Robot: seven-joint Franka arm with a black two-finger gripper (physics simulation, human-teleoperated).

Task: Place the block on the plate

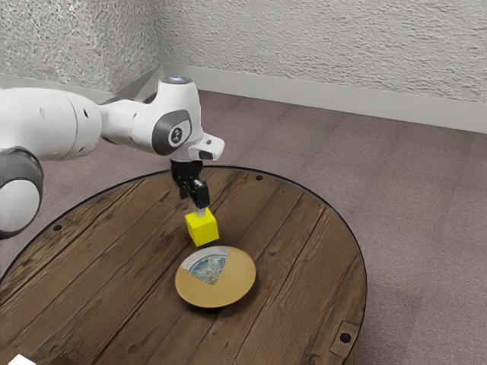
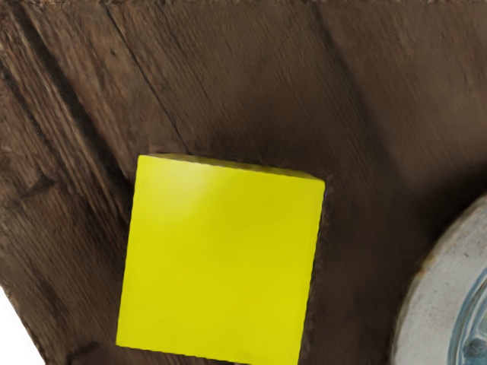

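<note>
— Round wooden table (image 1: 137, 258). Exterior view: arm (image 1: 129, 123) enters from 9 o'clock. Why?
— Likely a top approach: gripper (image 1: 193, 202) at the yellow block's (image 1: 202, 228) 12 o'clock, close above.
— Jaws?
— Cannot tell if wide or closed on the block; nor if it is lifted.
— Plate (image 1: 232, 285)?
— Near the block, toward 5:30, face up; suits 1 short carry.
</note>
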